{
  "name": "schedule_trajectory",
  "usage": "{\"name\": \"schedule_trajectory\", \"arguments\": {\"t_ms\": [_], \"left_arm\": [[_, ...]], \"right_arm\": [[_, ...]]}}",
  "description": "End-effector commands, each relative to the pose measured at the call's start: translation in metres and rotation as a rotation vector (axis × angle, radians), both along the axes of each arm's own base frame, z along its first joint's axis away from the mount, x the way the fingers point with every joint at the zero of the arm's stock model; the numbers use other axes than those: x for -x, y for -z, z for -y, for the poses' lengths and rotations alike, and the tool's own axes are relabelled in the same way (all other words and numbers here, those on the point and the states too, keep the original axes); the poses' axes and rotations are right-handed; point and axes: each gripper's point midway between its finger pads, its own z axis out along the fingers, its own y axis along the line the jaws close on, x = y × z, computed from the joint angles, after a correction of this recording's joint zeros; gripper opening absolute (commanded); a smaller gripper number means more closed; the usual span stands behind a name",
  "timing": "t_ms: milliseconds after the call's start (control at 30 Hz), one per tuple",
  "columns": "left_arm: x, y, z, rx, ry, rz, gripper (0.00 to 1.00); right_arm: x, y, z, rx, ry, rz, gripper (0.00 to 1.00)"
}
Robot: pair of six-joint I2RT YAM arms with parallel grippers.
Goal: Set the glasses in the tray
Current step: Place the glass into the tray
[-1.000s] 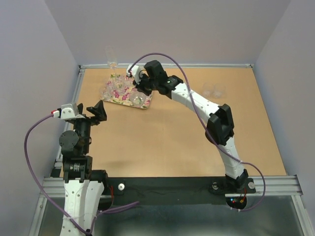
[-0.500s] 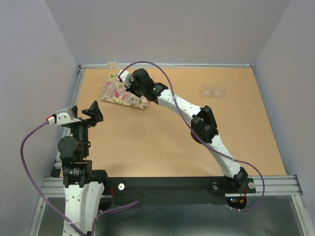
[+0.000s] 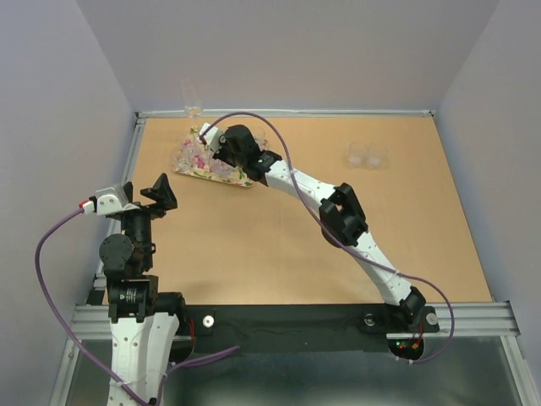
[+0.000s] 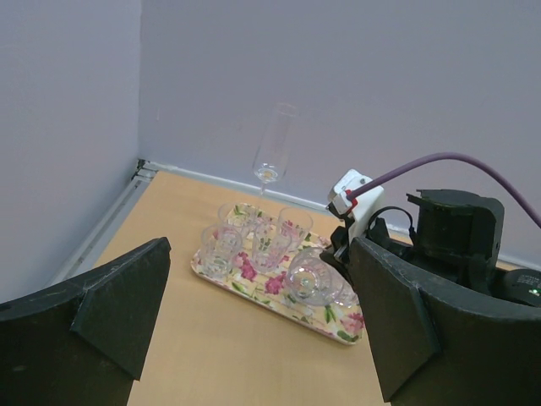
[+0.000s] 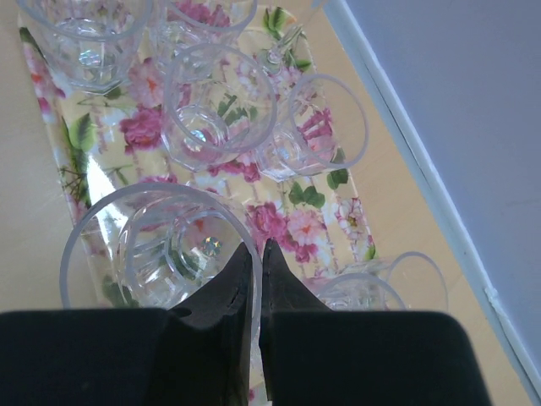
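1. On the worktop [image 3: 279, 245], the tray [image 5: 317, 211] carries a tight cluster of glasses [image 5: 220, 118]; over its near end the right end effector [image 5: 256, 254] is clenched on the rim of one glass [image 5: 161, 245].
2. We judge that releasing while this glass leans could topple it against the tray's cluster.
3. Only the top view shows two glasses [image 3: 366, 156] well right of the tray; the left end effector [image 3: 145, 196] gapes empty, well short of it.
4. Only the left wrist view suggests the held glass leans.

Several glasses [image 5: 218, 118] on tray [image 5: 292, 227]
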Motion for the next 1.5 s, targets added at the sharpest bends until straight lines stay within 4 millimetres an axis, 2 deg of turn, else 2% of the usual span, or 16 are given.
{"name": "schedule_trajectory", "arguments": {"t_ms": [0,133,200,333,433,467,667,833,967,1100,1133,1267,1467], "left_arm": [[0.000,-0.009,0.000,-0.010,-0.003,0.041,0.99],[0.000,-0.009,0.000,-0.008,-0.004,0.042,0.99],[0.000,-0.009,0.000,-0.008,-0.002,0.044,0.99],[0.001,-0.009,0.000,-0.010,-0.003,0.044,0.99],[0.001,-0.009,-0.001,-0.009,-0.006,0.044,0.99],[0.001,-0.010,0.000,-0.009,-0.004,0.045,0.99],[0.001,-0.010,-0.001,-0.011,-0.004,0.045,0.99],[0.001,-0.009,0.000,-0.011,-0.003,0.043,0.99],[0.000,-0.007,0.000,-0.010,-0.002,0.038,0.98],[-0.001,-0.008,0.000,-0.011,0.000,0.039,0.99],[-0.001,-0.008,0.000,-0.013,0.002,0.039,0.99],[-0.001,-0.008,0.002,-0.013,0.012,0.038,0.99],[-0.003,-0.007,0.005,-0.019,0.027,0.034,0.99]], "right_arm": [[-0.014,-0.065,-0.015,-0.125,0.014,0.172,0.06],[-0.018,-0.064,-0.015,-0.122,0.028,0.200,0.11],[-0.020,-0.057,-0.013,-0.103,0.037,0.204,0.13],[-0.022,-0.057,-0.014,-0.114,0.045,0.222,0.27],[-0.023,-0.056,-0.014,-0.115,0.047,0.228,0.28],[-0.023,-0.056,-0.014,-0.115,0.047,0.228,0.31],[-0.025,-0.058,-0.012,-0.117,0.058,0.239,0.32],[-0.026,-0.068,-0.010,-0.131,0.066,0.257,0.33],[-0.025,-0.088,-0.007,-0.160,0.074,0.274,0.33],[-0.021,-0.116,-0.003,-0.205,0.080,0.283,0.33],[-0.018,-0.129,0.000,-0.220,0.085,0.289,0.33],[-0.009,-0.154,0.008,-0.250,0.089,0.273,0.33],[0.011,-0.174,0.019,-0.257,0.068,0.209,0.33]]}}
